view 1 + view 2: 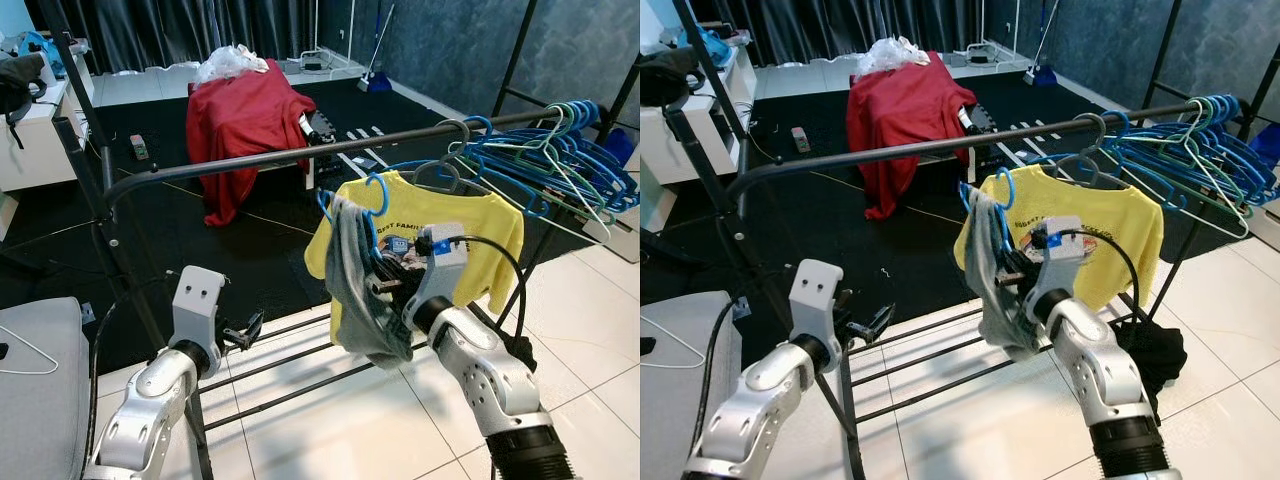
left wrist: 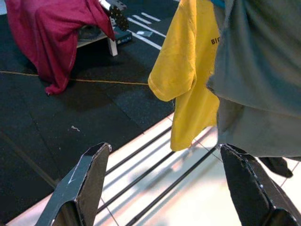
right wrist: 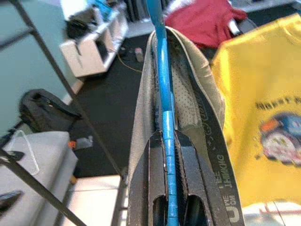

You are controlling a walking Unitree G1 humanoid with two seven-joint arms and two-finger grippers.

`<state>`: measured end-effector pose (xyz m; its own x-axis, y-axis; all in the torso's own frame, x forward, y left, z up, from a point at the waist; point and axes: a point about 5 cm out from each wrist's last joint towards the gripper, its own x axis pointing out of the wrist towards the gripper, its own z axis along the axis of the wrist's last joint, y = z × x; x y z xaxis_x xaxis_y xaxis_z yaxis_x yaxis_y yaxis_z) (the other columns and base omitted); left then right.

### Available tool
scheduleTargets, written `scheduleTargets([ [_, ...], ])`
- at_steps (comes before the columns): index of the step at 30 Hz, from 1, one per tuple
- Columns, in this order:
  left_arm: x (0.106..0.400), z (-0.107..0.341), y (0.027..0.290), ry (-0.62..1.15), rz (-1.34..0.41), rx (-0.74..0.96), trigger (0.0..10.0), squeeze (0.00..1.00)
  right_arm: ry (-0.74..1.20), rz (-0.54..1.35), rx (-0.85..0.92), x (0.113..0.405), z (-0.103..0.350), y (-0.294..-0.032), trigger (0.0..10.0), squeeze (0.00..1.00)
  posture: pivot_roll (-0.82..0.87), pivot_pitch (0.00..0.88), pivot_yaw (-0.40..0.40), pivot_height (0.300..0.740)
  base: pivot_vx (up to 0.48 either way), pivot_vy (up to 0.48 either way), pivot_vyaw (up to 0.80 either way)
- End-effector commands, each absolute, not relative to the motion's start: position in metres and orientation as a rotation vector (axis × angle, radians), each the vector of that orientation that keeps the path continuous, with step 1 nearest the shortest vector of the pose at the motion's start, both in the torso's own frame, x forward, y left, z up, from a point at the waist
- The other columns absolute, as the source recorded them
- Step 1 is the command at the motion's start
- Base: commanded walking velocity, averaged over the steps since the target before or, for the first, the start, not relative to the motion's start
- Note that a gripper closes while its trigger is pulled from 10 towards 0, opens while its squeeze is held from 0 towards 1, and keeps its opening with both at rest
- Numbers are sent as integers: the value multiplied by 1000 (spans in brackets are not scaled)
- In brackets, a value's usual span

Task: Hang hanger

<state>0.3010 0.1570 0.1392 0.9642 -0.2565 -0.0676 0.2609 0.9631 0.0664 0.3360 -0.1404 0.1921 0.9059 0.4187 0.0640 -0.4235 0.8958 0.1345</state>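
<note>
We find the right claw (image 3: 167, 188) closed on a blue hanger (image 1: 371, 222) that carries a grey garment (image 1: 355, 290). The hanger sits below the black rail (image 1: 300, 152), near its middle, its hook not over the rail. Just right of it a yellow T-shirt (image 1: 480, 235) hangs from the rail. Further right, a cluster of empty blue hangers (image 1: 550, 155) hangs on the same rail. The left claw (image 2: 164, 188) is low at the left, fingers spread wide, gripping nothing. A red cloth (image 1: 245, 125) covers something on the far floor.
</note>
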Motion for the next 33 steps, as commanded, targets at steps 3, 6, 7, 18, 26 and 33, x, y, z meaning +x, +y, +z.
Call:
scheduleTargets([
  [3,302,143,153,40,-260,79,10000,0,-111,464,159,338,211,-141,10000,0,-66,69,-11,735,0,0,0],
  [6,306,147,145,32,-281,80,10000,0,-108,525,126,357,228,-138,10000,0,-59,87,-8,735,0,0,0],
  [7,306,148,144,34,-291,85,10000,0,-85,540,111,365,230,-138,10000,0,-54,99,-13,735,0,0,0],
  [18,292,147,143,56,-333,97,10000,0,38,535,57,401,235,-142,10000,0,-14,174,-51,735,0,0,0],
  [26,280,157,142,-33,-377,65,10000,0,4,535,24,409,249,-141,10000,0,-11,204,-64,735,0,0,0],
  [33,271,167,133,-118,-445,56,10000,0,-19,534,15,413,258,-140,10000,0,-9,221,-76,735,0,0,0],
])
